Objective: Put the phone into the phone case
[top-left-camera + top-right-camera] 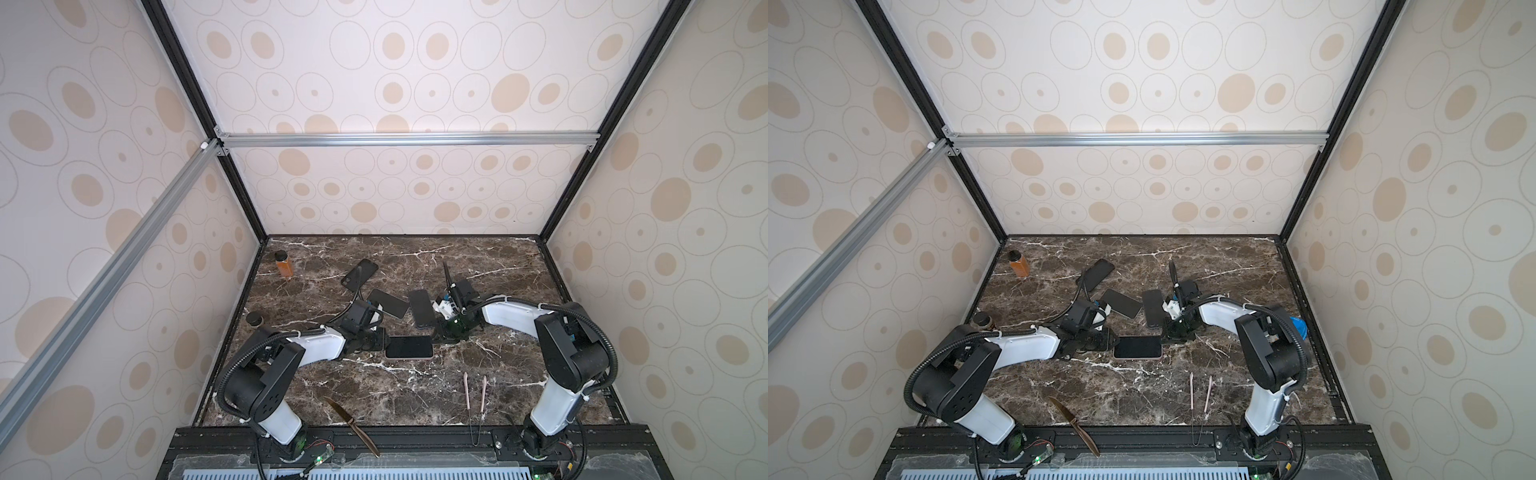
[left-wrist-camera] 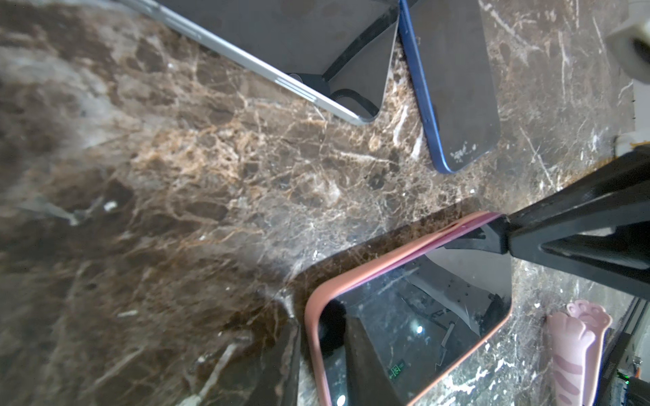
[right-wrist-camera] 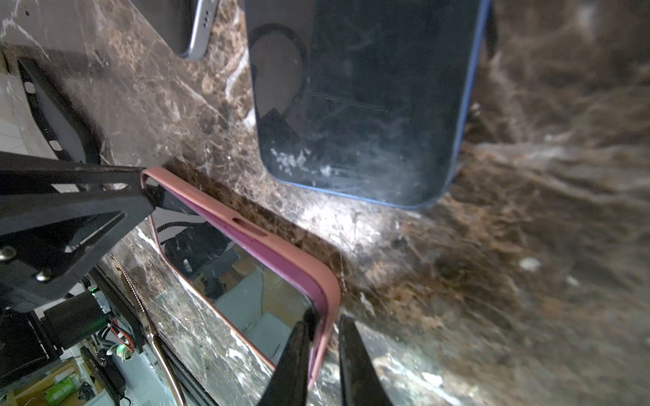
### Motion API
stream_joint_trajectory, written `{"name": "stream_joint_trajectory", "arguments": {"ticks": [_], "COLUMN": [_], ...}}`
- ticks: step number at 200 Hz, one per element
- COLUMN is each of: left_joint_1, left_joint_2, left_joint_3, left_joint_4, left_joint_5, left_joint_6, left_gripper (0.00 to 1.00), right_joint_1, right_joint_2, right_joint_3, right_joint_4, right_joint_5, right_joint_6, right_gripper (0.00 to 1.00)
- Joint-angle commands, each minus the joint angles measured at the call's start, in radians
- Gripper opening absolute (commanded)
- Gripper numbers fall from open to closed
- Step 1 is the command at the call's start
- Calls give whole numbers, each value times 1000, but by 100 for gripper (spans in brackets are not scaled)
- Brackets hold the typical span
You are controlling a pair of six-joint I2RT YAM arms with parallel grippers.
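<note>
Phone (image 1: 409, 346) flat on marble table (image 1: 498, 257), screen up, long axis left to right, mid-table. Sits inside pink phone case (image 1: 409, 357); same in both top views, phone (image 1: 1138, 347).

Left gripper (image 1: 383, 344) against left short end of case. Right gripper (image 1: 435, 340) at right end, by far corner. Case bracketed between the two and touched at both ends.

Right wrist view: right gripper (image 3: 325, 320) pinching case rim (image 3: 281, 253) at the corner, one finger over the glass (image 3: 246, 281), the other outside the rim.

Left wrist view: left gripper (image 2: 320, 316) straddling the rim (image 2: 311, 334) at the left end, one blurred finger outside, one dark finger over the screen. Narrow gap on either side of the rim; clamped or only close, cannot tell. Right gripper tip (image 2: 504, 228) touching the far right corner.

Hard to make out:
- Left fingertips hidden under the wrist in both top views.
- Rim beside the right gripper tip reads as a doubled pink line; seated on the phone there or standing off, cannot tell.
- Near long edge of case seen only in part in both wrist views.
- Screen full of reflections.

Just beyond the case, far side: blue-edged phone (image 1: 422, 307) and silver-edged phone (image 1: 387, 302), apart from it.
</note>
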Motion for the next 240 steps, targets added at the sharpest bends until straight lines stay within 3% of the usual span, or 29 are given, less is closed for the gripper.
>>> {"name": "stream_joint_trajectory", "arguments": {"ticks": [1,87,240], "left_joint_1": [5,5,5], "left_joint_2": [13,-7,-15], "left_joint_3": [24,-40,-69], "left_joint_4": [-28,48,84], "left_joint_5": [3,60,76], "left_joint_6": [12,-38,-62], "left_gripper": [22,21,20], "right_joint_1": [-3,2,182], "right_joint_2": [20,51,265], "right_joint_3": [21,30,150], "right_joint_4": [-3,-17,-139], "right_joint_5": [6,5,314], "right_joint_6": [-10,-19,11], "right_gripper": [16,12,9]}}
